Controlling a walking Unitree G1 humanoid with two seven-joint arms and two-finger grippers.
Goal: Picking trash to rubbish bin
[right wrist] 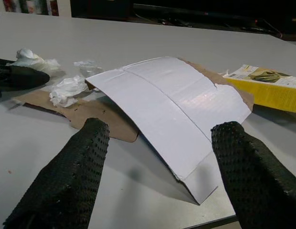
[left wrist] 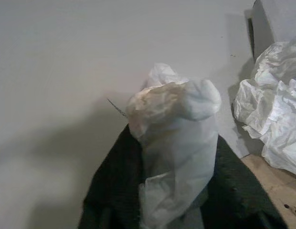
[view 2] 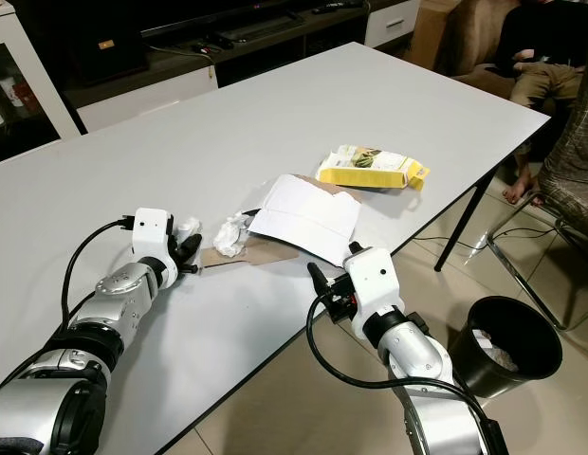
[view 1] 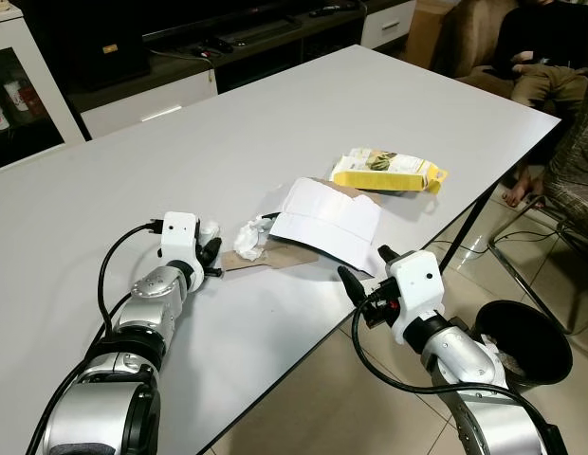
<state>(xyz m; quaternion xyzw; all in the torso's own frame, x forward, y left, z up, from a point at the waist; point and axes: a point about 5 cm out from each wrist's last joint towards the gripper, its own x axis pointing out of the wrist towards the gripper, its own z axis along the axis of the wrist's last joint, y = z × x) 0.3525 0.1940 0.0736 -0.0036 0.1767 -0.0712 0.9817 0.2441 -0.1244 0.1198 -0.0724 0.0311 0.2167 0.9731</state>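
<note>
My left gripper rests low on the white table, shut on a crumpled white tissue. A second crumpled tissue lies just to its right on a flat brown cardboard sheet. A bent white card lies arched over that sheet. Past it is a yellow snack packet. My right gripper is open at the table's near edge, its fingers spread toward the white card without touching it.
A black rubbish bin with some trash inside stands on the tiled floor to the right of the table. A person sits at the far right beside a metal-framed chair. A dark TV cabinet runs along the back.
</note>
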